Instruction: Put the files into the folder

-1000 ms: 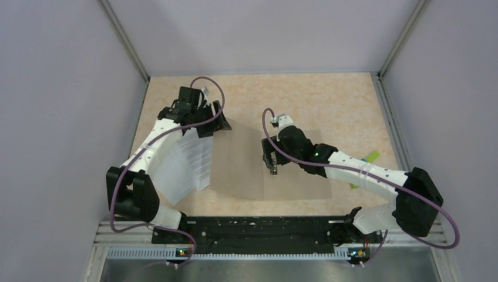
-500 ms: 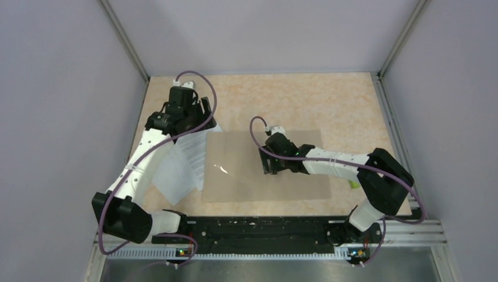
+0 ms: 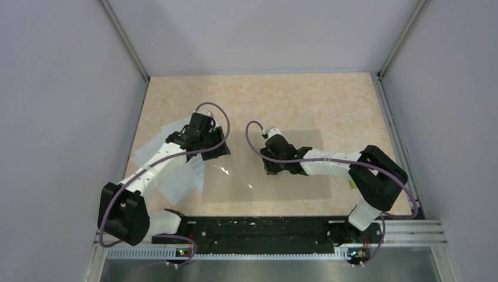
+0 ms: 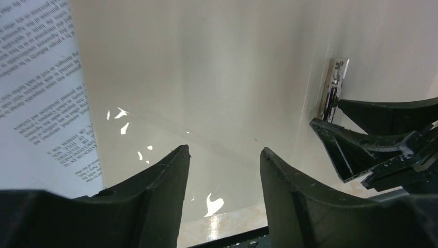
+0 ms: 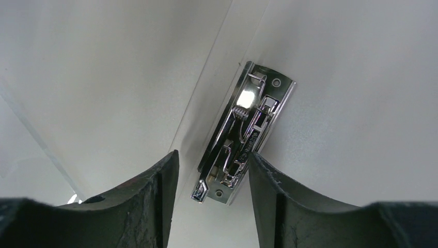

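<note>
The brown folder [image 3: 293, 182] lies open and flat in the middle of the table. Its pale inside fills the left wrist view [image 4: 206, 77] and the right wrist view [image 5: 103, 77]. A chrome clip [image 5: 245, 137] sits along its fold and also shows as the clip [image 4: 333, 88] beyond my left fingers. My right gripper [image 3: 271, 165] is low over the fold, open, and its jaws [image 5: 212, 157] straddle the clip's near end. My left gripper [image 3: 215, 148] hovers open over the folder's left half with nothing between its fingers [image 4: 224, 155]. The files [image 3: 176, 176] lie fanned out left of the folder, with a printed sheet [image 4: 41, 88] beside its edge.
A small green block [image 3: 353, 184] peeks out by the folder's right edge, behind my right arm. Grey walls close in the beige table [image 3: 293, 100] on three sides. The black base rail [image 3: 258, 229] runs along the near edge.
My left gripper moved from the folder's far-left corner toward me and onto its left half, and the folder now lies flat. The right gripper came down over the clip. Both jaws have narrowed.
</note>
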Action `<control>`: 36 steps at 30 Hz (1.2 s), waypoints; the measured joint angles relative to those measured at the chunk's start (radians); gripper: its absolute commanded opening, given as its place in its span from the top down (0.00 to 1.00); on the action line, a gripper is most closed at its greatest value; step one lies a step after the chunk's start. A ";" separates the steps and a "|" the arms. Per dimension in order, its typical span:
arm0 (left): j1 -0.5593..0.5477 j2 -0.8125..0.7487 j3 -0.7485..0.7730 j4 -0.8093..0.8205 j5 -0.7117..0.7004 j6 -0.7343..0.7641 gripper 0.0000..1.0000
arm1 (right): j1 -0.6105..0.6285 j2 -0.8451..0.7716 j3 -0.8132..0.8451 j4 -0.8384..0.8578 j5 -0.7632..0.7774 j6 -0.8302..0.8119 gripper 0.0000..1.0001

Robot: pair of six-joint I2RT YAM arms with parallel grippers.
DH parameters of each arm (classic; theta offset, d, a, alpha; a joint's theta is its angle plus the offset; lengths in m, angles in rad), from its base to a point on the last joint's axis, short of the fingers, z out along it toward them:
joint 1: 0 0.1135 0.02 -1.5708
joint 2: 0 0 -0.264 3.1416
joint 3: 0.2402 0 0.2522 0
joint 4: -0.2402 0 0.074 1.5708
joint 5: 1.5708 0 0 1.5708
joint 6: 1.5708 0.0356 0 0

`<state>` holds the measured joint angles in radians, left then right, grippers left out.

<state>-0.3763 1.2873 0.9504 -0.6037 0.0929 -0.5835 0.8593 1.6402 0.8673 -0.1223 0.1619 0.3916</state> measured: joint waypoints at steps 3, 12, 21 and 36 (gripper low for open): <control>-0.023 0.000 -0.052 0.036 0.008 -0.043 0.43 | -0.001 0.003 -0.003 0.010 -0.003 -0.018 0.54; -0.049 -0.007 -0.173 0.150 0.008 -0.170 0.43 | -0.005 -0.010 -0.043 0.072 -0.028 -0.050 0.76; -0.064 -0.011 -0.246 0.203 0.013 -0.254 0.46 | -0.002 -0.057 -0.097 0.088 -0.040 -0.087 0.81; -0.094 0.092 -0.286 0.230 -0.117 -0.398 0.63 | 0.009 -0.128 -0.043 -0.076 -0.046 -0.056 0.69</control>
<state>-0.4706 1.3796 0.6640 -0.3740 -0.0238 -0.9813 0.8684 1.5124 0.8242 -0.1982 0.1158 0.3355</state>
